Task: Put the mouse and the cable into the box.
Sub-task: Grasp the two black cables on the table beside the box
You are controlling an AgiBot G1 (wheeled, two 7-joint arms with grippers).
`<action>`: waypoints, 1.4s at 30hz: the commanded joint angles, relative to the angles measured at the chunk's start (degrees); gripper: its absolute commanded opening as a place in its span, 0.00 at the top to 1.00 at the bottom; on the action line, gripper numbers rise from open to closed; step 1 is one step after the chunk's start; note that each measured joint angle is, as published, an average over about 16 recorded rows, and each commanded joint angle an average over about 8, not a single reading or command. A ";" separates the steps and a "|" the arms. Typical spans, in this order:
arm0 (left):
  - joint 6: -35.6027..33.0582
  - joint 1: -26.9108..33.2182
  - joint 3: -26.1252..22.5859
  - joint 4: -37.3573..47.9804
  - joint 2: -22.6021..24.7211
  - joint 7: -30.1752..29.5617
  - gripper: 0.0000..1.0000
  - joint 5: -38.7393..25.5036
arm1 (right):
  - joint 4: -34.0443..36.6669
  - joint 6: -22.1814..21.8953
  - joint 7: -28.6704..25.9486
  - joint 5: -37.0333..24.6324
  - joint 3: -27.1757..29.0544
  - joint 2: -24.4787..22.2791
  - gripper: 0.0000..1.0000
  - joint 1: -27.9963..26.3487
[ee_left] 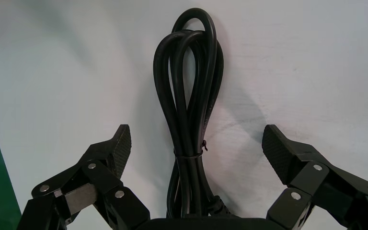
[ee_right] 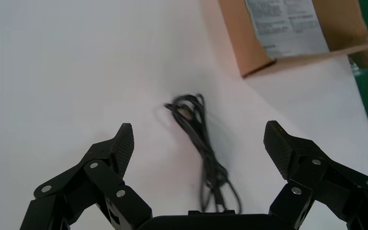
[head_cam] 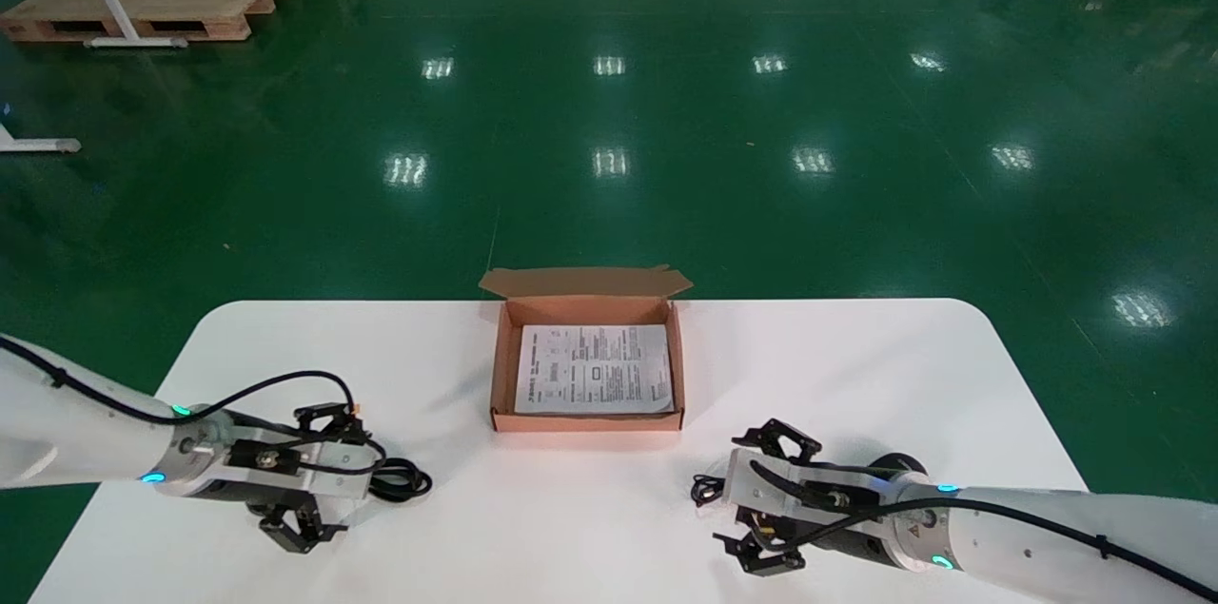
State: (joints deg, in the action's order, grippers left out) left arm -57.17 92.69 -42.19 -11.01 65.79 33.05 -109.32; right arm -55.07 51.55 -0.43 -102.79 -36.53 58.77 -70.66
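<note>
White worktop point(head_cam: 856, 366), box point(head_cam: 495, 376) at centre. Left pincer point(ee_left: 196, 143) released, straddling the coiled cable point(ee_left: 191, 96) at the box's 8 o'clock (grasp pending). Next: clench on the bundle. Right pincer point(ee_right: 199, 141) released, at 4 o'clock.

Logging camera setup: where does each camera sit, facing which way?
Head: robot's head, looking down at table and box; both arms show.
Left wrist: left arm, facing the thick cable; left end effector shows, open.
Right wrist: right arm, facing a thin cord; right end effector shows, open.
Shared: head and right wrist both show the box.
</note>
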 commanded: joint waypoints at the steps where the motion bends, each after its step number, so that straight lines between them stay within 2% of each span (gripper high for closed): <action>1: 0.08 0.19 0.06 0.60 0.16 0.43 0.00 0.10 | 3.00 -2.10 1.46 -1.57 -0.32 1.35 0.00 -0.62; 15: 0.53 1.11 0.38 3.58 0.95 2.57 0.00 0.60 | 12.66 -5.75 9.57 -1.31 -0.33 5.32 0.00 -3.30; 29: 0.83 1.72 0.59 5.57 1.47 3.97 0.00 0.92 | 17.24 -6.11 13.18 -1.18 -0.49 5.98 0.00 -4.24; 30: 0.84 1.74 0.59 5.65 1.50 4.03 0.02 0.92 | 17.42 -6.13 13.20 -1.19 -0.50 6.02 0.00 -4.29; 32: 0.85 1.77 0.60 5.78 1.53 4.10 0.19 0.93 | 17.71 -6.15 13.20 -1.23 -0.53 6.08 0.19 -4.37; 38: 0.87 1.81 0.61 5.86 1.55 4.11 0.86 0.95 | 17.83 -6.07 13.20 -1.28 -0.58 6.10 0.93 -4.43; 40: 0.87 1.81 0.61 5.82 1.55 4.09 0.94 0.96 | 17.74 -6.05 13.20 -1.28 -0.57 6.08 1.00 -4.41; 42: 0.87 1.80 0.61 5.79 1.55 4.08 0.99 0.96 | 17.65 -6.04 13.20 -1.28 -0.57 6.06 1.00 -4.38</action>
State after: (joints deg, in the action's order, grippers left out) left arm -56.31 94.49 -41.59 -5.22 67.34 37.13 -108.36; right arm -37.40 45.50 12.77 -104.06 -37.09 64.84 -75.04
